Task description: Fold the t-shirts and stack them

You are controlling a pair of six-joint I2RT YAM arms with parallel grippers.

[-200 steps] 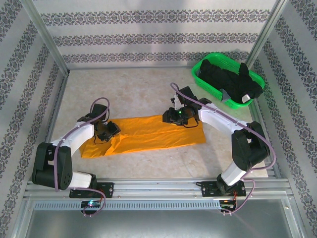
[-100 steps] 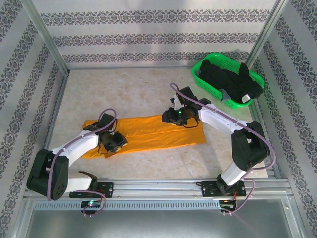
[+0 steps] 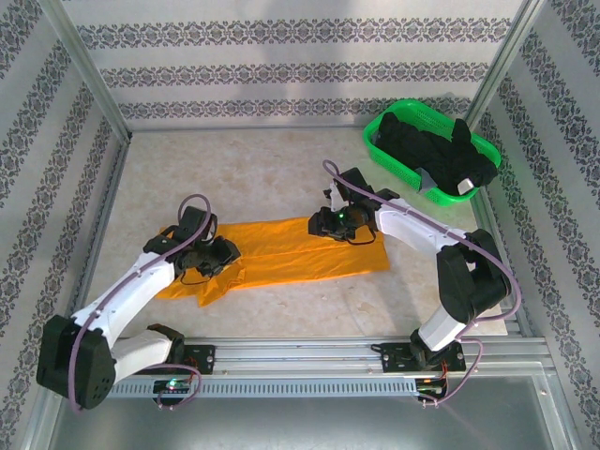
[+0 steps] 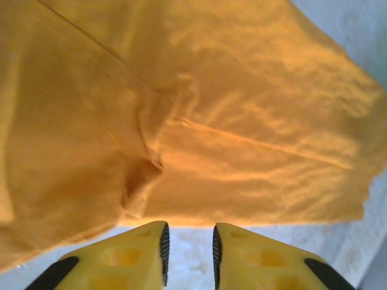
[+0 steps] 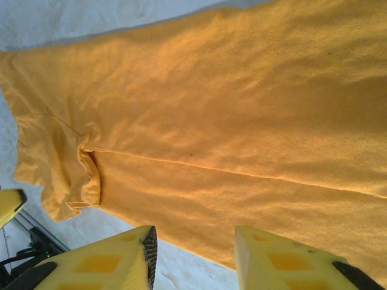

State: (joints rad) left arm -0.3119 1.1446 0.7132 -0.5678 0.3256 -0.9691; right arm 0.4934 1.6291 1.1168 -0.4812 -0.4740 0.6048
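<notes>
The mustard-orange t-shirt lies flat on the table as a long band, folded lengthwise, with a crease along its middle. My left gripper hovers over its left part. In the left wrist view, the left gripper is open by a narrow gap with bare table between the fingers, just short of the shirt's edge. My right gripper is over the shirt's upper right edge. The right wrist view shows it partly open and holding nothing, above the cloth. Black t-shirts are heaped in the basket, one with a pale patch.
The green mesh basket stands at the back right corner. Patterned walls and metal posts close in the table on three sides. A metal rail runs along the near edge by the arm bases. Bare marble-look tabletop lies behind the shirt.
The left arm has swung its elbow down and left, and its gripper has shifted slightly right over the shirt's left end, which now looks rumpled. The right arm has barely moved.
</notes>
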